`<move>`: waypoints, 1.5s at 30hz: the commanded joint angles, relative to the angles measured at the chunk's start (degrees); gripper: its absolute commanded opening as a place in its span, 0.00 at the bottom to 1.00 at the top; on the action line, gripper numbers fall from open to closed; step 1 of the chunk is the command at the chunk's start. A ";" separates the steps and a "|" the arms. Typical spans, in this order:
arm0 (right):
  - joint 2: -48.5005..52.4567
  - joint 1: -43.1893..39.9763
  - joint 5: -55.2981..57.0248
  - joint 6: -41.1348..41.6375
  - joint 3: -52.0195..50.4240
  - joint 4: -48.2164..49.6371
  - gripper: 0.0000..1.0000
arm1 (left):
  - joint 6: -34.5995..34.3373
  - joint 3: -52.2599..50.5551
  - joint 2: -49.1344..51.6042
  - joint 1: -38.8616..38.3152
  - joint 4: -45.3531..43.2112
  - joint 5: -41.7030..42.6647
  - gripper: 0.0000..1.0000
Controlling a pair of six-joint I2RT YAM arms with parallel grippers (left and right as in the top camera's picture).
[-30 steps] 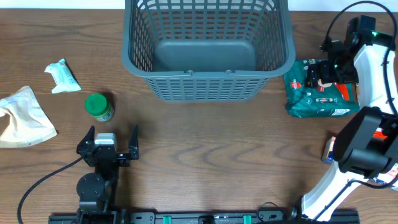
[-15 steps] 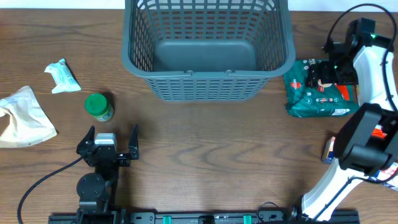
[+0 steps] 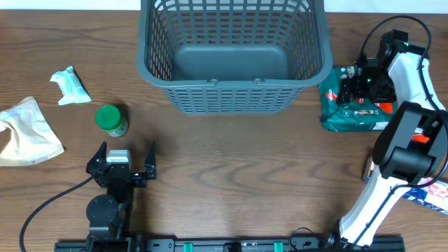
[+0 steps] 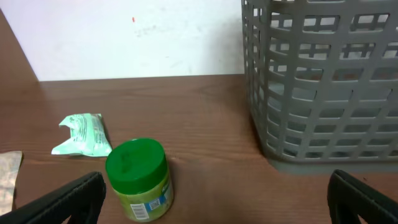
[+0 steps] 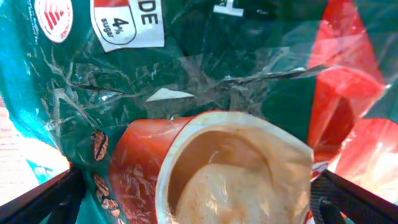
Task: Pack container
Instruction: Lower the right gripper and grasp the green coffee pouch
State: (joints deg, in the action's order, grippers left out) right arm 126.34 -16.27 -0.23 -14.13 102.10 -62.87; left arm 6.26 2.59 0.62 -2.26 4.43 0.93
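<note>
The container [image 3: 235, 94] runs off the top edge overhead and the right edge in the left wrist view. The right arm [image 3: 413, 66] covers part of the green packet [image 3: 334, 115], its print unreadable from above. The beige bag [image 3: 28, 136] is cut by the left edge.

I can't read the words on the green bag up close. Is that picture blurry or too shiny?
Right wrist view: sharp enough, but the green bag fills the picture, so words get cut off, and its crinkly wrapper shows white shiny streaks. Overhead view: the bag looks too small to read, and the right arm covers part of it.
</note>
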 commanded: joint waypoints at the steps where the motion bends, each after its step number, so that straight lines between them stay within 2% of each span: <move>1: 5.20 0.57 -0.83 2.32 -0.87 0.98 0.99 | 0.59 -1.75 -0.39 0.15 0.83 -0.46 0.99; 18: 5.57 0.55 -0.11 2.67 -0.87 0.46 0.98 | 0.59 -1.75 -0.39 0.15 0.83 -0.46 0.99; 19: 5.57 0.55 0.33 1.99 -0.87 0.22 0.89 | 0.59 -1.75 -0.39 0.15 0.83 -0.46 0.99; 21: 5.57 0.52 0.46 0.28 -0.87 -0.44 0.54 | 0.59 -1.75 -0.39 0.15 0.83 -0.46 0.99; 22: 5.57 0.50 0.50 0.35 -0.87 -0.61 0.24 | 0.59 -1.75 -0.39 0.15 0.83 -0.46 0.98; 23: 5.57 0.44 0.44 0.44 -0.87 -0.76 0.05 | 0.59 -1.75 -0.39 0.15 0.83 -0.46 0.99; 24: 5.60 0.37 0.46 1.14 -0.87 -0.81 0.01 | 0.59 -1.75 -0.39 0.15 0.83 -0.46 0.99; 37: 5.57 -0.37 0.44 3.91 -0.87 -0.55 0.01 | 0.59 -1.75 -0.39 0.15 0.83 -0.46 0.99; 45: 5.57 -0.52 1.51 9.16 -0.87 0.09 0.01 | 0.59 -1.75 -0.39 0.15 0.83 -0.46 0.99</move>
State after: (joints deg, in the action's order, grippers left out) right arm 126.76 -16.45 -0.19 -9.32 103.70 -63.61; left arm 6.26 2.59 0.62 -2.24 4.43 0.93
